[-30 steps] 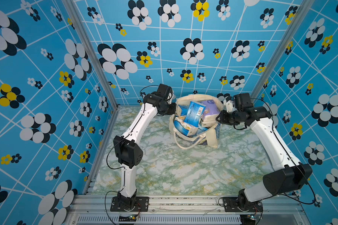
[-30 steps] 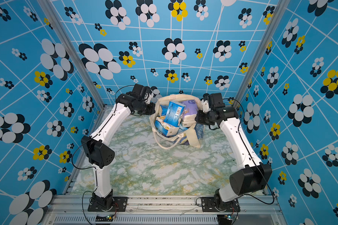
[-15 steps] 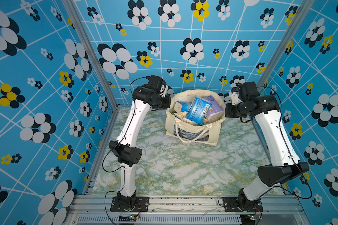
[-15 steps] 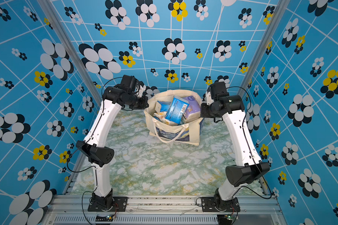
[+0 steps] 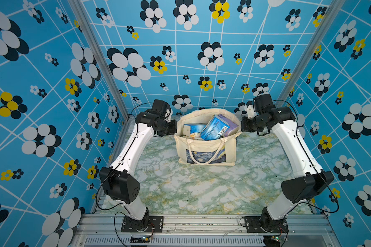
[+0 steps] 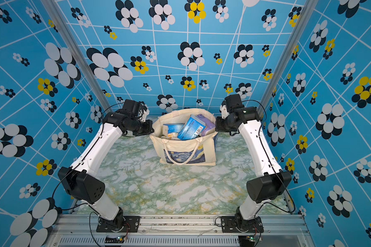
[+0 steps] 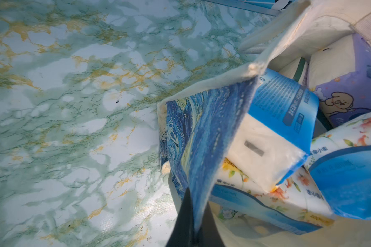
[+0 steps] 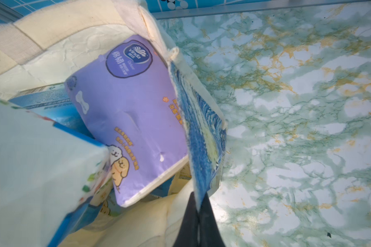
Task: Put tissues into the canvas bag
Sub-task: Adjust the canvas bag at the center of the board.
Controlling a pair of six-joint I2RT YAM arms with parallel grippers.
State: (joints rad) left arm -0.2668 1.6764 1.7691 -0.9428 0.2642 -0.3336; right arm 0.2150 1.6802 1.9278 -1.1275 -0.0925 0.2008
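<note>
In both top views the black wrist housings (image 5: 165, 127) hide how the tools grip; only the wrist cameras show it. The left gripper (image 7: 198, 203) pinches a blue-printed side panel of the canvas bag (image 5: 206, 149), dark fingers (image 7: 185, 213) pressed together on the cloth, and the right gripper (image 8: 198, 198) clamps the opposite panel likewise. The cream tote stands upright at the far middle of the marbled tabletop (image 5: 191, 188), mouth spread, crammed with tissues (image 6: 186, 128): a glossy blue pack (image 5: 215, 128) tilted on top, a lilac pack (image 8: 126, 119), floral white ones (image 7: 266, 196); the lower packs are buried.
</note>
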